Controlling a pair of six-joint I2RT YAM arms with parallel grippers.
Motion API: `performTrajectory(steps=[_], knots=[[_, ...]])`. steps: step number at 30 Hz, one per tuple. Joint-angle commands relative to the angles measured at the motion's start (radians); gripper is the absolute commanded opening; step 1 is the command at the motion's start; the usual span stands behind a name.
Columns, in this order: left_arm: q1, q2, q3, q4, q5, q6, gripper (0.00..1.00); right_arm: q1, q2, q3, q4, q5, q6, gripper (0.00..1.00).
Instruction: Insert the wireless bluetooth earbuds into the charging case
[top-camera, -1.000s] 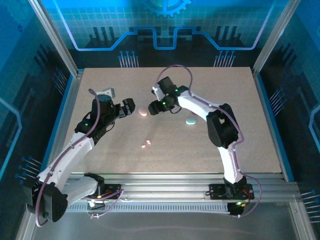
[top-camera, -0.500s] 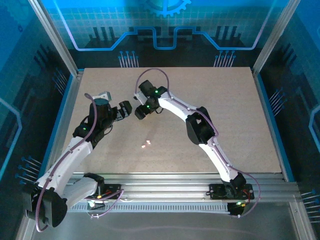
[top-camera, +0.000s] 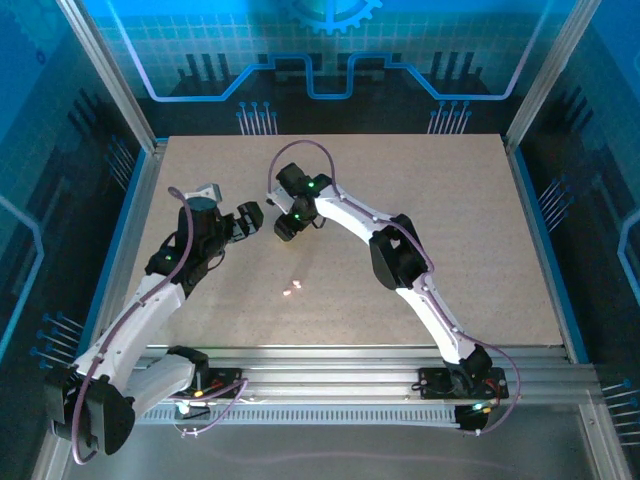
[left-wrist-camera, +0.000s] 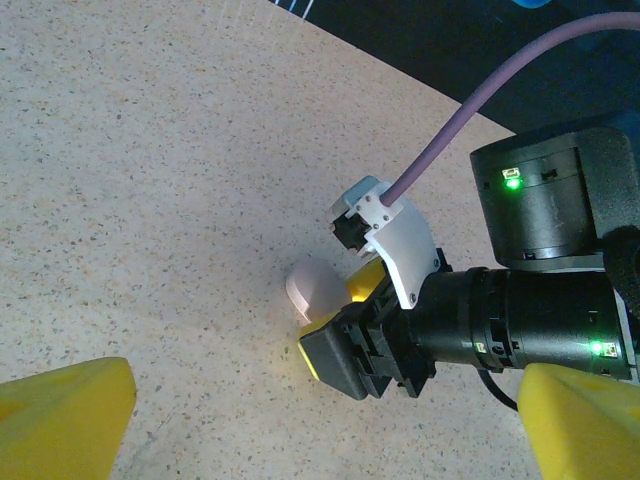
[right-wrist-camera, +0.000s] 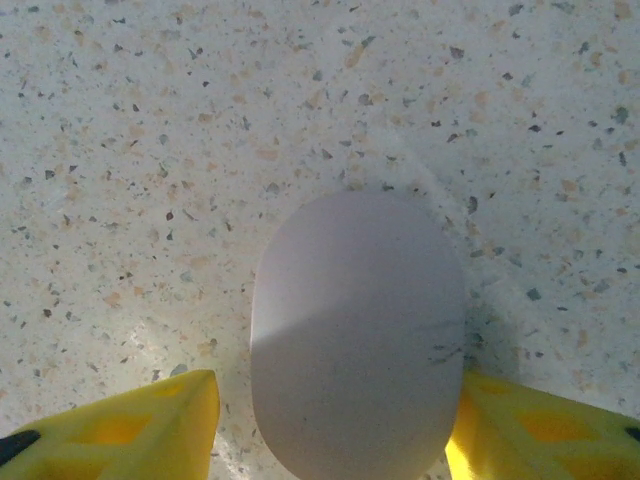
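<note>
Earbuds (top-camera: 292, 288), seen from above as tiny pale pink bits lying close together, sit on the speckled table (top-camera: 450, 220). They are on the base side of both grippers and well apart from either. The left gripper (top-camera: 252, 218) and the right gripper (top-camera: 284, 226) face each other, near but not touching, with the right one angled down toward the tabletop. From this height neither one's jaw spread can be made out.

Through the left wrist camera, the left gripper (left-wrist-camera: 325, 390) is released. Its yellow fingertips (left-wrist-camera: 70, 415) stand wide apart at the lower corners, with nothing between them but table and the other arm's tool. Ahead of them the right gripper (left-wrist-camera: 345, 320) hangs low over a pale pink charging case (left-wrist-camera: 312, 288), its lid shut. One yellow finger is on the far side of the case and one black-backed finger on the near side. A purple cable (left-wrist-camera: 500, 110) curves away from the right wrist.

Through the right wrist camera, the right gripper (right-wrist-camera: 335, 385) straddles the charging case (right-wrist-camera: 355, 320) — an oval pebble lying flat between the two yellow fingers (right-wrist-camera: 130, 420). The right-hand finger sits against the case's edge, while a sliver of table shows between the left-hand finger and the case. The jaws are therefore around the case but not clenched on it.
</note>
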Motion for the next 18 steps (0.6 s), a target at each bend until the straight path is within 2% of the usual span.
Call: performTrajectory(steps=[1,5,7,12,15,18], knots=[[0.013,-0.016,-0.005,0.015,0.003,-0.032,0.99,0.018,0.04,0.039,0.0,0.017,-0.025,0.6],[0.013,-0.03,-0.005,0.021,-0.059,-0.096,0.99,0.018,0.045,0.038,0.02,0.004,-0.027,0.58],[0.014,-0.044,0.006,0.004,-0.055,-0.085,0.99,0.018,0.049,0.043,0.024,0.003,-0.026,0.56],[0.014,-0.092,-0.007,0.01,-0.058,-0.046,0.99,0.018,0.03,0.038,0.018,-0.014,-0.022,0.42],[0.017,-0.11,-0.019,0.017,-0.046,-0.042,0.99,0.016,-0.03,-0.008,0.029,-0.026,-0.034,0.36],[0.019,-0.117,-0.018,0.019,-0.008,-0.024,0.99,0.011,-0.153,-0.136,0.085,-0.048,-0.052,0.34]])
